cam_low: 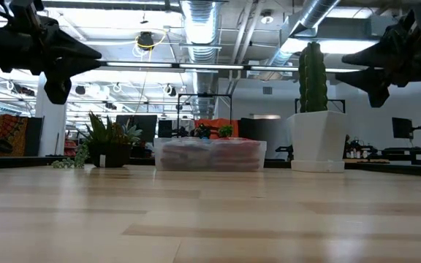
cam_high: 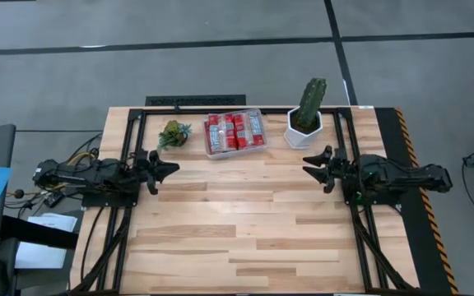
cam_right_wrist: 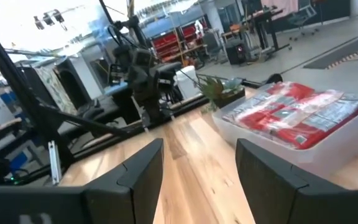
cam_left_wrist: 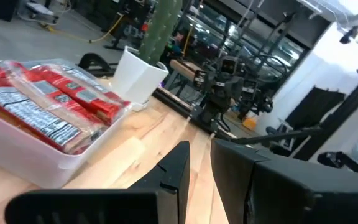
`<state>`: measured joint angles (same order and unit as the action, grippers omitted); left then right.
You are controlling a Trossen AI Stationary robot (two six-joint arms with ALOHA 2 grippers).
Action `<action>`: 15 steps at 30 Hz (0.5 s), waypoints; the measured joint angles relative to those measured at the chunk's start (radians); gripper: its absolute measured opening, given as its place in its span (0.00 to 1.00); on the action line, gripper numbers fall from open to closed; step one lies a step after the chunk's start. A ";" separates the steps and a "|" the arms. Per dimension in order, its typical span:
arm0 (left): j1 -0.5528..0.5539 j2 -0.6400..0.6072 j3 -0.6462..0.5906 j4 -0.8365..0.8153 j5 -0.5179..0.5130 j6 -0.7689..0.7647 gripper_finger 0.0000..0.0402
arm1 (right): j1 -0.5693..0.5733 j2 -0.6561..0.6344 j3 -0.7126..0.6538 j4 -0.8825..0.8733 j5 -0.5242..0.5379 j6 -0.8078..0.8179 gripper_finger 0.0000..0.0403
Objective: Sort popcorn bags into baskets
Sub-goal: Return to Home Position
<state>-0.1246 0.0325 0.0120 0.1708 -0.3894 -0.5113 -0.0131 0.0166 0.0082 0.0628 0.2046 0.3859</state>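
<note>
- While popcorn bags (cam_high: pixel 235 131) lie in the basket (cam_high: pixel 212 153), left hand (cam_high: pixel 169 170) hovers aside, narrowly parted, empty.
- Right hand (cam_high: pixel 311 167) hovers opposite, over the tabletop (cam_high: pixel 245 230), half open, empty.

Red packets (cam_low: pixel 209 149) in clear tub (cam_low: pixel 210 165); cactus pot (cam_low: pixel 318 140) beside.

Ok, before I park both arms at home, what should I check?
1. No bags loose on the table; all those seen lie in the tub: ok.
2. Left gripper carries nothing, near the left edge: ok.
3. Right gripper open and empty, near the right edge: ok.
4. Both grippers apart from the tub, cactus pot and plant: ok.
5. Bag count in the tub: cannot tell, they overlap.
</note>
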 joint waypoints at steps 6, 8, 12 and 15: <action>0.000 0.000 0.000 -0.035 0.005 -0.017 0.14 | 0.000 -0.001 0.000 -0.003 0.000 0.000 0.56; 0.000 0.000 0.000 -0.064 0.010 -0.024 0.14 | 0.000 -0.001 0.000 -0.004 0.000 0.000 0.56; 0.000 0.000 0.000 -0.103 0.017 -0.025 0.14 | 0.000 -0.001 -0.001 -0.006 0.000 0.000 0.57; 0.000 0.000 0.000 -0.103 0.017 -0.026 0.14 | 0.000 -0.001 -0.001 -0.007 0.000 0.000 0.56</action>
<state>-0.1242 0.0322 0.0120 0.0675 -0.3720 -0.5369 -0.0132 0.0154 0.0071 0.0560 0.2050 0.3855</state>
